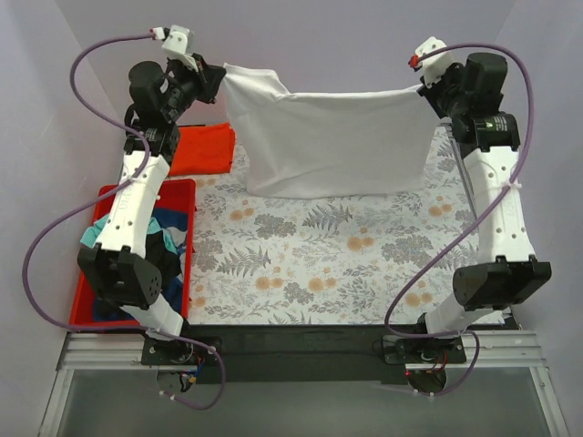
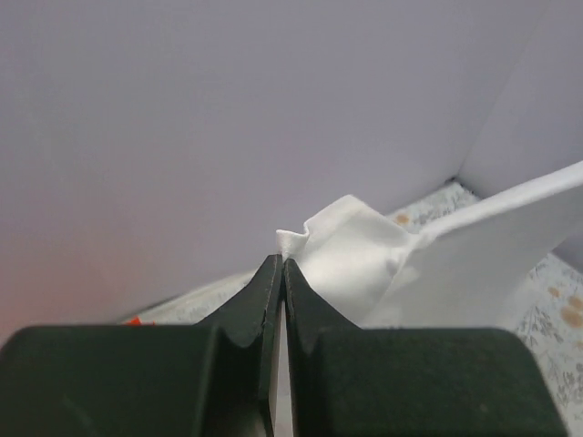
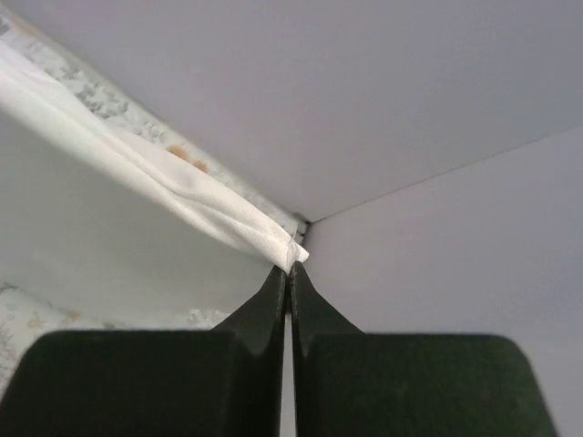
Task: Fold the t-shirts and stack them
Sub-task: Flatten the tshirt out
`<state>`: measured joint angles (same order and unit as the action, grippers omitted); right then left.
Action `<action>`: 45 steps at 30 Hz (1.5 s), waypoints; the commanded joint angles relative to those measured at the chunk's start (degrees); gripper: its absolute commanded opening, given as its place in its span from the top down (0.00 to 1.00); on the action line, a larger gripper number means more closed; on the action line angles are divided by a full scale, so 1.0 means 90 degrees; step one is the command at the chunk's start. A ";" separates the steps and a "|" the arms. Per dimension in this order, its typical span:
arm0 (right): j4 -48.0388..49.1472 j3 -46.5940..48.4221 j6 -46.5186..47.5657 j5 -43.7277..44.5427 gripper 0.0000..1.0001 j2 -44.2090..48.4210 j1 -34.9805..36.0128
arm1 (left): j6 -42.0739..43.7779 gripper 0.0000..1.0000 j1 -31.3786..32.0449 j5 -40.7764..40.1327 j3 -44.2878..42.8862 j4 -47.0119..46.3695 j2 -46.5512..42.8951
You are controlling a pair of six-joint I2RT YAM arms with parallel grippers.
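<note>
White t-shirt (image 1: 332, 141) pinched between left gripper (image 1: 221, 80), right gripper (image 1: 422, 88), probably corners.

Over the table the light is soft and even, falling from above. The pale walls (image 1: 328, 36) spread it, and my arms leave only faint shadows on the floral table covering (image 1: 301, 259). The white t-shirt (image 1: 328, 141) is so bright that its folds nearly wash out. At my wrists, my left pincer (image 2: 281, 266) and right pincer (image 3: 290, 269) are black, close and soft-edged, almost without detail. The left wrist view carries a warm reddish cast low on the wall. In the right one the nearest cloth is blurred and overexposed.
</note>
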<state>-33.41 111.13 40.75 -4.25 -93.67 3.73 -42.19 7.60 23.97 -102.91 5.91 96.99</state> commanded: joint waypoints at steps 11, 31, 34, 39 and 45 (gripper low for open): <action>0.1436 -0.0521 -0.0221 0.1156 0.99 0.2349 -0.0053 | 0.0284 1.00 -0.0102 -0.1285 0.1736 -0.1448 -0.2893; 0.1505 -0.1254 0.0901 0.0551 0.99 0.4324 -0.0062 | 0.0596 1.00 -0.0092 -0.1481 0.1200 -0.0306 -0.4518; 0.1505 -0.1965 0.1282 0.0181 0.99 0.4323 -0.0053 | 0.0801 1.00 -0.0092 -0.1180 0.1394 0.0055 -0.4215; 0.1544 -0.3826 0.1633 -0.0191 0.99 0.4480 -0.0053 | 0.0929 1.00 -0.0092 -0.0184 0.2702 0.0193 -0.4088; 0.2031 -0.5520 0.1888 -0.0426 0.99 0.4208 -0.0043 | 0.0841 1.00 -0.0073 -0.0124 0.4000 -0.0381 -0.3288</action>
<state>-19.94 64.84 55.42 -6.50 -55.68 3.49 -35.33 7.07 21.50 -70.32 5.43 66.00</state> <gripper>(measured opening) 0.022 0.009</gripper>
